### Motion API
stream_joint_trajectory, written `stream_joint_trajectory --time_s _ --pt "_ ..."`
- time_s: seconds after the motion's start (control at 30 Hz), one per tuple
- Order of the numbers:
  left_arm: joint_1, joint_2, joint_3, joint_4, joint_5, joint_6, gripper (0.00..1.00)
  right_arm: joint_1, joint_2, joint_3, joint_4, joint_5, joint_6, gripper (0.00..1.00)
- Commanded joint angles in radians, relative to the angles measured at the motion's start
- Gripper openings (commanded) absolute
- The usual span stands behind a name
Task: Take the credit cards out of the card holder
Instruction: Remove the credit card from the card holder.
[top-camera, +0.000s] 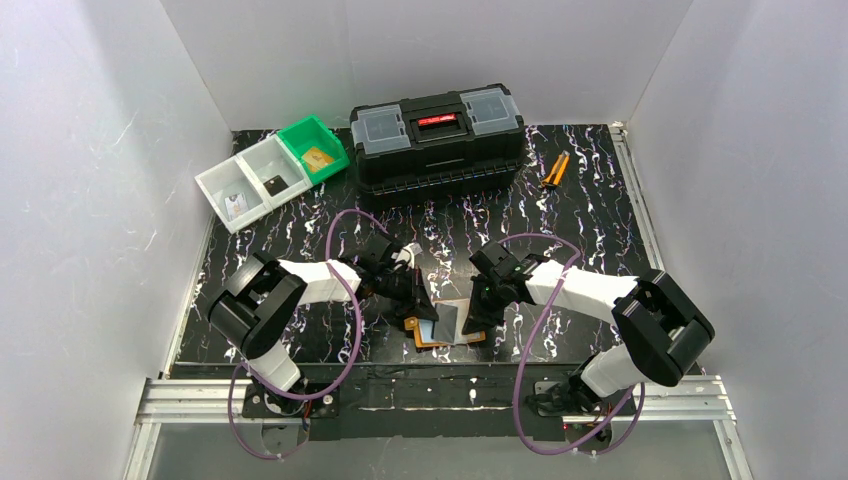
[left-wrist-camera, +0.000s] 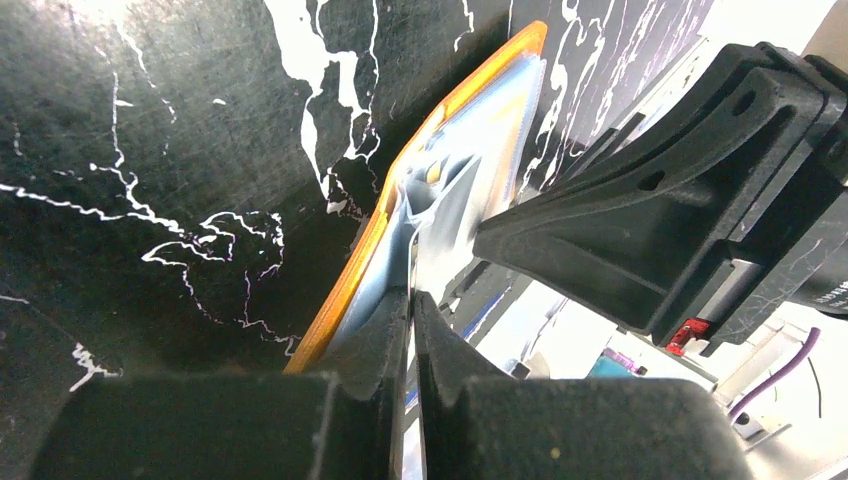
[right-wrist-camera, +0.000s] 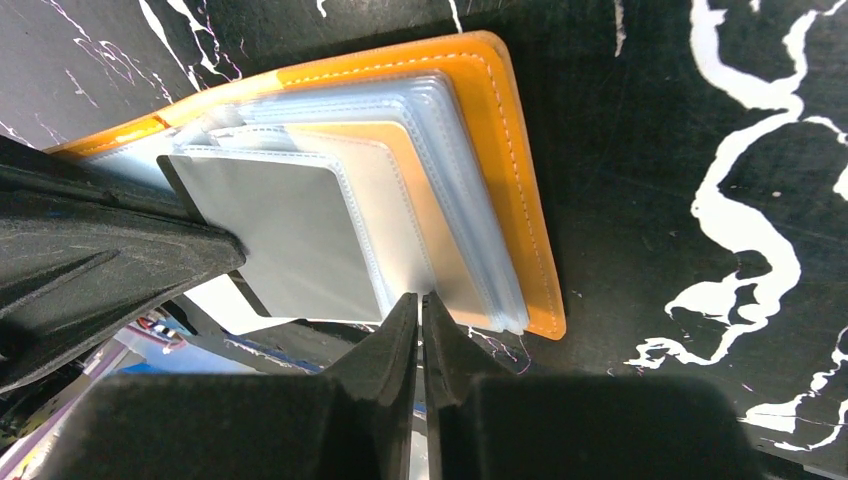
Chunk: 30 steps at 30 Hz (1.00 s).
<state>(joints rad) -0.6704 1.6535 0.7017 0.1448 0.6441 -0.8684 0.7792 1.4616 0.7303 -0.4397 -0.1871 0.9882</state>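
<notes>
Left gripper (left-wrist-camera: 410, 300): jaws squeezed together on a thin bluish plastic pocket leaf of the card holder (right-wrist-camera: 505, 180), so it's pinching the holder by one of its inner sleeves. From the right wrist view that leaf (right-wrist-camera: 285, 240) looks grey and card-shaped and is fanned out from the rest of the stack. I honestly can't tell if there's a card inside it.

Right gripper (right-wrist-camera: 420, 305): fingers nearly pressed together with just a sliver of gap, tips right at the edge of the clear pocket stack. No idea whether they've actually caught a leaf.

The holder lies opened up on the black marbled table (top-camera: 600, 220), near the front edge in the middle, right between the two grippers. From above, its long axis runs roughly left to right, with the orange cover facing down and the pockets up. The left end is lifted a bit where the left gripper has it.

Further back, well away: a black toolbox (top-camera: 437, 135), orange-handled pliers (top-camera: 555, 170) to its right, and white bins (top-camera: 250, 185) with a green bin (top-camera: 313, 148) at back left. A gold-tan card (top-camera: 318, 157) sits in the green one.
</notes>
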Motion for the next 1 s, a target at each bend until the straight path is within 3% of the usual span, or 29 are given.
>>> stream_joint_trajectory --time_s 0.0,0.17,0.37,0.97 --pt "0.018 -0.054 0.007 -0.069 -0.003 0.038 0.00 -0.006 0.023 -0.013 -0.100 0.129 -0.040 0.15" --pt "0.018 -0.020 -0.024 0.067 0.063 -0.057 0.00 -0.005 -0.027 0.020 -0.090 0.120 -0.059 0.30" --pt "0.017 0.051 -0.058 0.271 0.111 -0.208 0.00 -0.004 -0.037 0.082 -0.103 0.117 -0.084 0.31" --pt "0.002 0.101 0.065 -0.077 -0.043 -0.051 0.00 0.014 0.005 0.114 -0.068 0.078 -0.077 0.24"
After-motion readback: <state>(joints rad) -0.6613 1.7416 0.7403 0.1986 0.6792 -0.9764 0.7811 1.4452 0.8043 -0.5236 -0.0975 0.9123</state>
